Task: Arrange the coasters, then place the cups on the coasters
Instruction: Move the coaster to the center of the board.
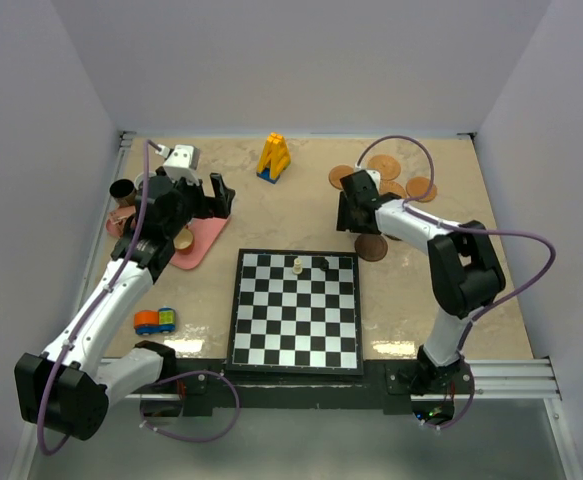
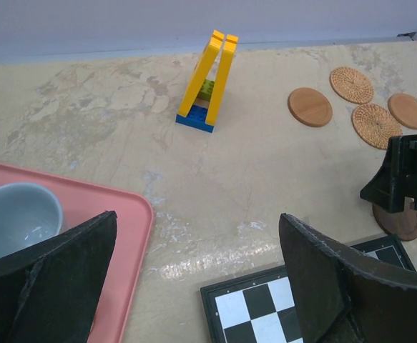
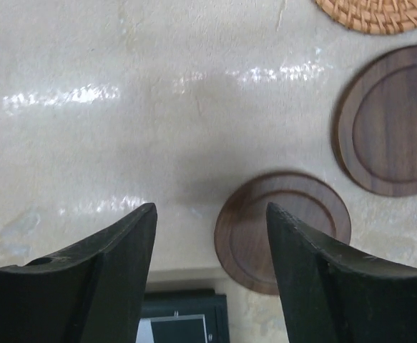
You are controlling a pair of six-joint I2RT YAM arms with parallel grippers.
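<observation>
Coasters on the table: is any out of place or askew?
One dark coaster lies beside the far right corner of the chessboard, apart from the lighter coasters grouped farther back. Nothing looks damaged.

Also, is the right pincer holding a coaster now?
No, the right pincer is open with nothing between its fingers, and the dark coaster lies flat on the table below.

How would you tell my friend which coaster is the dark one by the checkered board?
Find the big black-and-white chessboard in front of the two arms. Right beside its far right corner lies a flat round coaster. It is smooth dark brown wood and the closest one to the board. The other coasters sit farther back, and most are lighter or woven.
</observation>
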